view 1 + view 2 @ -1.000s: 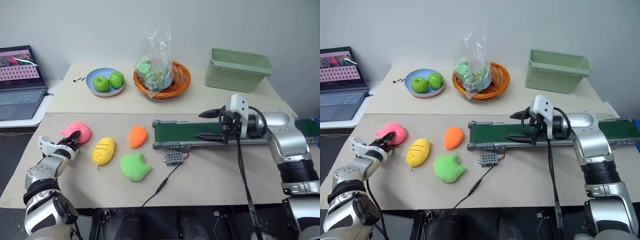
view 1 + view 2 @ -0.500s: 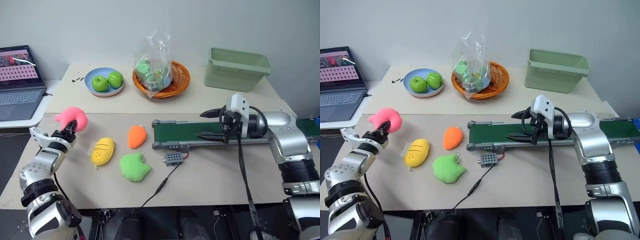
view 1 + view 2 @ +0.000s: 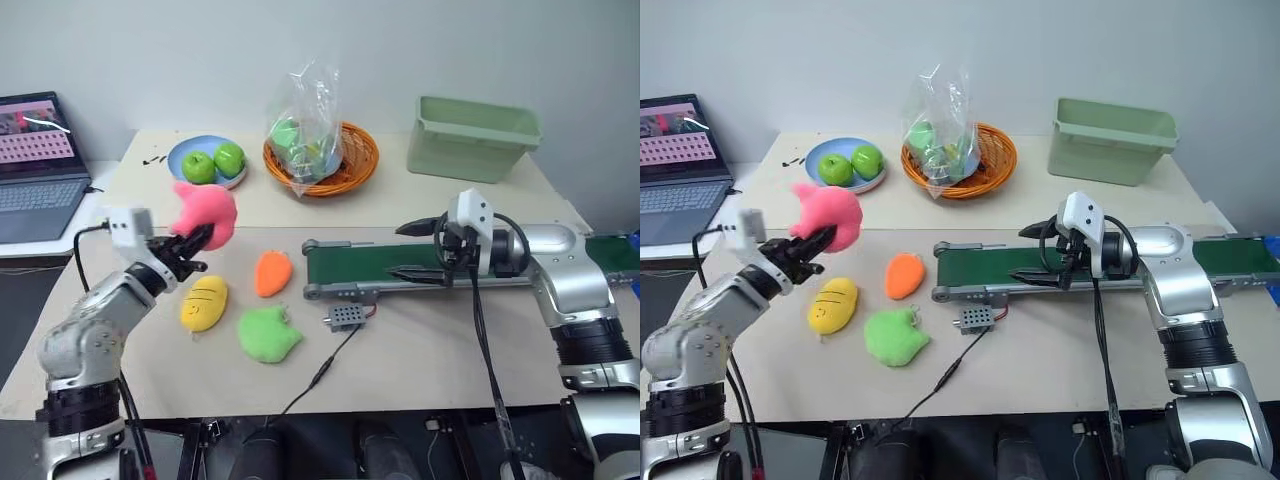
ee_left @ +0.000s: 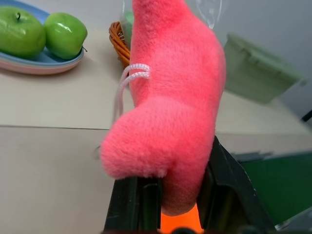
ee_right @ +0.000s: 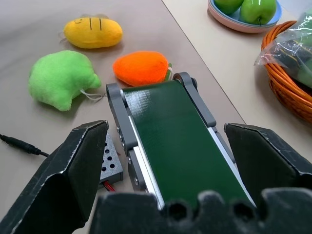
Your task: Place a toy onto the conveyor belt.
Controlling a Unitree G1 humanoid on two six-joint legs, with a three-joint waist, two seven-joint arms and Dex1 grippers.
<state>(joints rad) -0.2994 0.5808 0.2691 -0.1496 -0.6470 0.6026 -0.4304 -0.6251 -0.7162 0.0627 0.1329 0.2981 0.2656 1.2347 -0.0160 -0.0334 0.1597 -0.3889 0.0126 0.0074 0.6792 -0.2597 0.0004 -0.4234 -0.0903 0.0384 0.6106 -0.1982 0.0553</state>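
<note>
Beige tabletop (image 3: 420,345) runs across the scene, with the conveyor belt (image 3: 400,262) lying on its right half and a row of plush toys on its left. Judging by how things lie, the pickup is done and the delivery is not: the toy (image 3: 205,212) is off the table, pinched by its lower end in the left gripper (image 3: 190,245), and hangs in the air above the yellow plush (image 3: 204,302), well to the left of the belt's near roller. What is left is to carry it rightward past the orange plush (image 3: 275,272), bring it over the dark green surface and let go. The left arm is raised and bent, its forearm angled up from the table edge, the gripper pointing roughly level toward the belt; its black fingers (image 4: 225,195) are closed tight on the pink fabric (a white loop of cord dangles from the toy's side). The right gripper (image 3: 420,252) hovers over the belt, pointing along it toward the roller end, its jaws spread wide and holding nothing. A green plush (image 3: 268,334) lies nearest the robot, untouched.
</note>
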